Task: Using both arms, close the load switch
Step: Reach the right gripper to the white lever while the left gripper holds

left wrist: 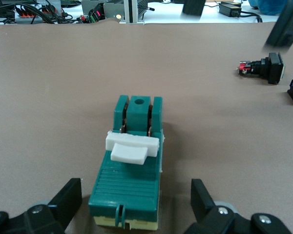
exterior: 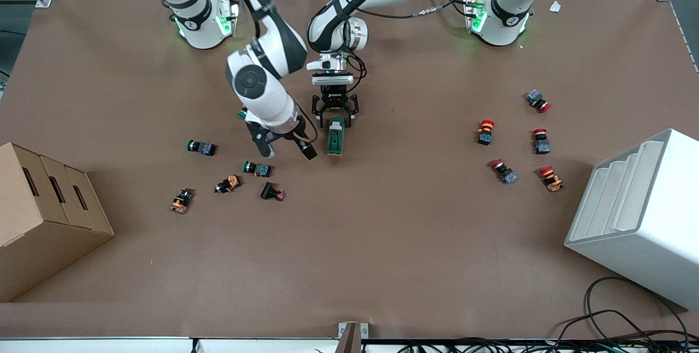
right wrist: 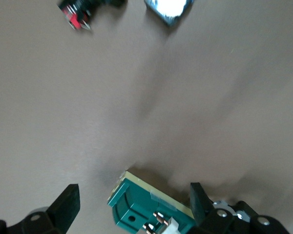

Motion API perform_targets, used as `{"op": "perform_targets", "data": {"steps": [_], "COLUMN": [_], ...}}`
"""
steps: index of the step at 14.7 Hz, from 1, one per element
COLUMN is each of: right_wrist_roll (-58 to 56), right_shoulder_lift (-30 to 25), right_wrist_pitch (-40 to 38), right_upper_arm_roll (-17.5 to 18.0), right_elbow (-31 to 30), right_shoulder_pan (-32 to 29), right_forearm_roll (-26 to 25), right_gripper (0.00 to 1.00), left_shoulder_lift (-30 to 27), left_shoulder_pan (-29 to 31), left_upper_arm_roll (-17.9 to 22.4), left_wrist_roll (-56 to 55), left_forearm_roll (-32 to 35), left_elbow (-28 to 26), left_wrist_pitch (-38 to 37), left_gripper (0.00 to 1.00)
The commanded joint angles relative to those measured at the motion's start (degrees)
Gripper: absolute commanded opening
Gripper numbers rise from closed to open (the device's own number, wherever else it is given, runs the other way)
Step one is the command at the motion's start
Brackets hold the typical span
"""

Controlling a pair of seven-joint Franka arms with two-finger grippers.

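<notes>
The load switch (exterior: 335, 136) lies flat on the brown tabletop (exterior: 382, 243) near its middle, the white lever (left wrist: 129, 147) seen across the green body. The left tool (exterior: 335, 118) is lowered over the end of the switch nearer the arm bases, fingers spread to either side of the body and not yet pressed against it. The right tool (exterior: 286, 148) hangs just beside the switch, toward the right arm's end, released and holding nothing. For a clean close, the body is probably best clamped squarely by the left tool first, so that it cannot slide while the lever is pushed by the right. Push buttons (exterior: 256, 168) are scattered nearby, a cardboard box (exterior: 43, 216) and a white rack (exterior: 639, 216) stand at the tabletop's ends, and cables (exterior: 628, 320) trail along the edge nearest the front camera
</notes>
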Motion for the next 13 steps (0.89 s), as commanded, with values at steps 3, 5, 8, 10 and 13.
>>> {"op": "perform_targets", "data": {"steps": [3,5,8,10,13], "right_wrist_roll": [0.93,0.58,0.31,0.31,0.22], "right_shoulder_lift": [3.58,3.67,4.01,4.80,6.91], "right_wrist_pitch": [5.70,5.88,6.58,6.76,10.70], "right_upper_arm_roll": [-0.62,-0.71,-0.71,-0.71,-0.71], "right_elbow": [0.46,0.46,0.29,0.28,0.28], "right_shoulder_pan": [5.63,7.03,9.05,10.11,10.73], "right_forearm_roll": [5.05,5.05,5.05,4.97,4.88], "right_gripper": [1.00,1.00,1.00,1.00,1.00], "left_shoulder_lift": [0.53,0.53,0.53,0.45,0.45], "left_shoulder_pan": [-0.46,-0.46,-0.46,-0.37,-0.37], "left_upper_arm_roll": [0.39,0.39,0.39,0.39,0.39], "left_wrist_roll": [-1.34,-1.34,-1.34,-1.34,-1.34], "left_forearm_roll": [1.12,1.12,1.12,1.12,1.12], "left_elbow": [-0.19,-0.19,-0.19,-0.19,-0.19], "left_wrist_pitch": [0.15,0.07,0.07,0.07,0.15], "left_gripper": [0.98,0.98,0.98,0.98,0.98]}}
